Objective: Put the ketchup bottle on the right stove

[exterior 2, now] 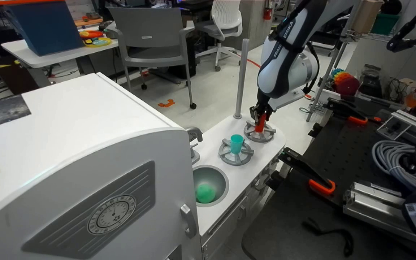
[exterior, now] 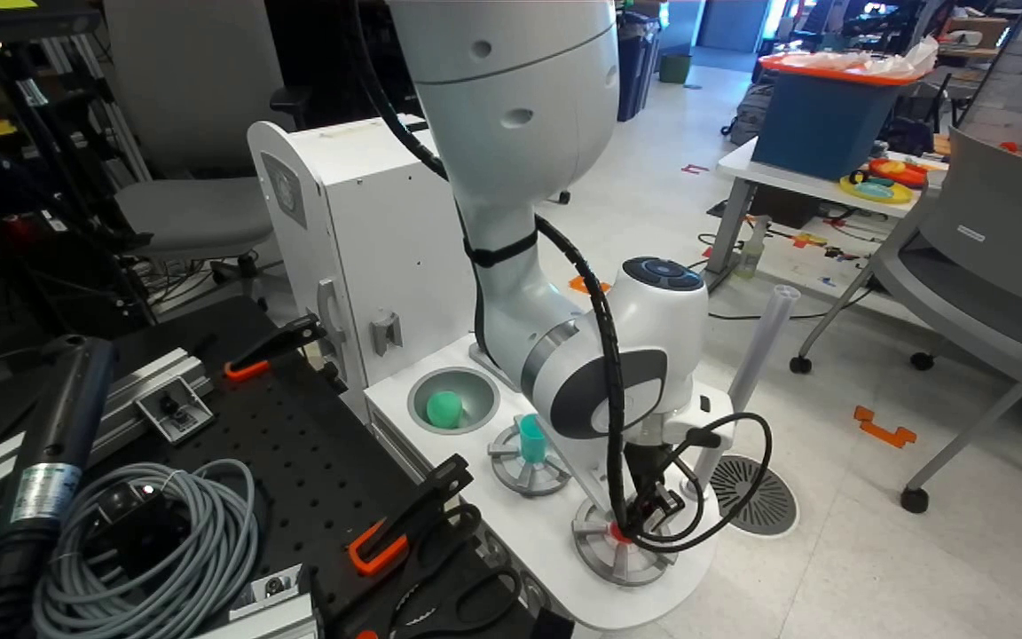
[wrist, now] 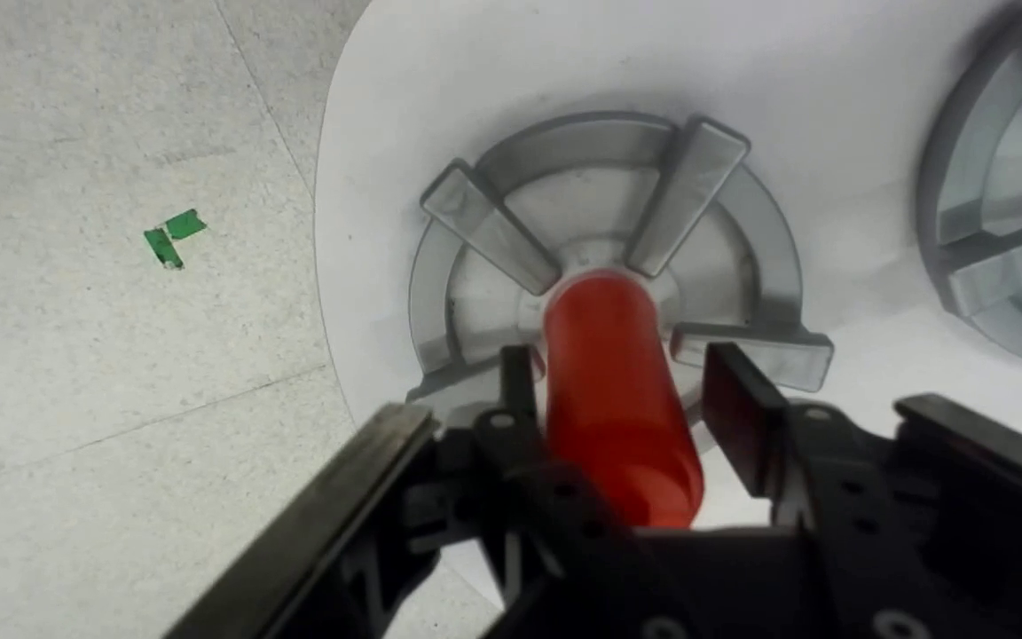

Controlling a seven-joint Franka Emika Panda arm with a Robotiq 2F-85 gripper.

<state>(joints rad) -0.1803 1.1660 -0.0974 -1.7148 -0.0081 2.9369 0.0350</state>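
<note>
The ketchup bottle is a red toy bottle [wrist: 609,382] standing roughly upright at the centre of the right stove, a round grey burner grate [wrist: 688,200] at the rounded end of the white counter. The bottle also shows in both exterior views [exterior: 619,532] [exterior 2: 260,124], as does the grate [exterior: 622,572] [exterior 2: 260,138]. My gripper [wrist: 623,377] points down with its fingers on either side of the bottle. It is open: a clear gap shows between the bottle and one finger, and the other finger is close beside it. The bottle's base is partly hidden.
A second grate [exterior 2: 236,160] with a teal cup [exterior 2: 236,143] on it is beside the right stove. A sink basin [exterior 2: 224,180] holds a green ball [exterior 2: 205,193]. A grey upright pole [exterior 2: 242,79] rises from the counter's edge. A black perforated table [exterior: 298,479] runs alongside.
</note>
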